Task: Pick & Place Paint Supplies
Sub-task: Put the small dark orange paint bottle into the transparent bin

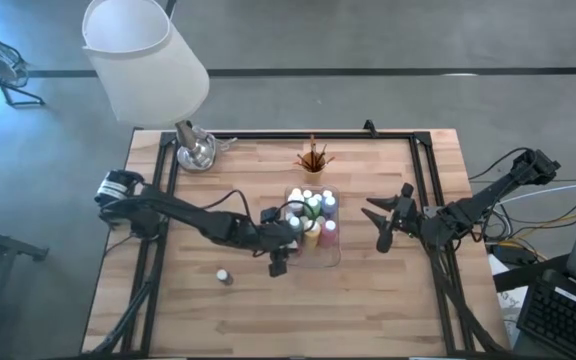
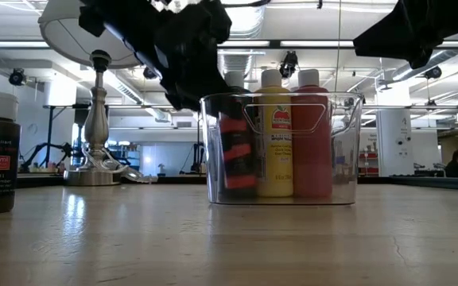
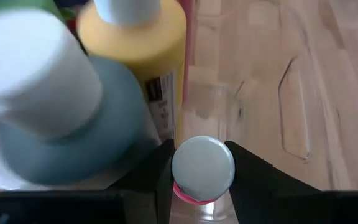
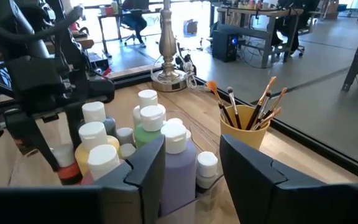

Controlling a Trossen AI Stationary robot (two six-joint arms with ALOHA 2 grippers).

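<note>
A: Two dark arms over the wooden desk [image 1: 368, 300], and only the left one has anything. Its end effector [image 3: 202, 171] is pinching a small bottle with a pale round cap and a pink-red body [image 3: 202, 169], right at the near edge of the clear rectangular plastic tray [image 2: 281, 151].

B: Is that bottle inside the tray or outside it?

A: I cannot tell from here. It sits just beside a yellow paint bottle with a white cap [image 3: 135, 37], and a blue-grey bottle with a big white cap [image 3: 55, 99] is close on the other side.

B: And the rest of the paints?

A: Standing upright in the tray, packed together: from desk level I see a yellow one [image 2: 273, 139] touching a red one [image 2: 312, 139]. One dark brown bottle with a white cap [image 1: 225, 275] stands alone on the desk, well apart from the tray, toward the front left.

B: The brushes?

A: Thin wooden-handled brushes [image 4: 253, 106] stand bristles up in a small orange cup [image 1: 313, 160] just behind the tray.

B: The right arm?

A: Its end effector [image 1: 386, 225] hangs beside the tray's right side, fingers spread, holding nothing. A silver lamp with a white shade [image 1: 148, 60] stands at the back left corner.
</note>
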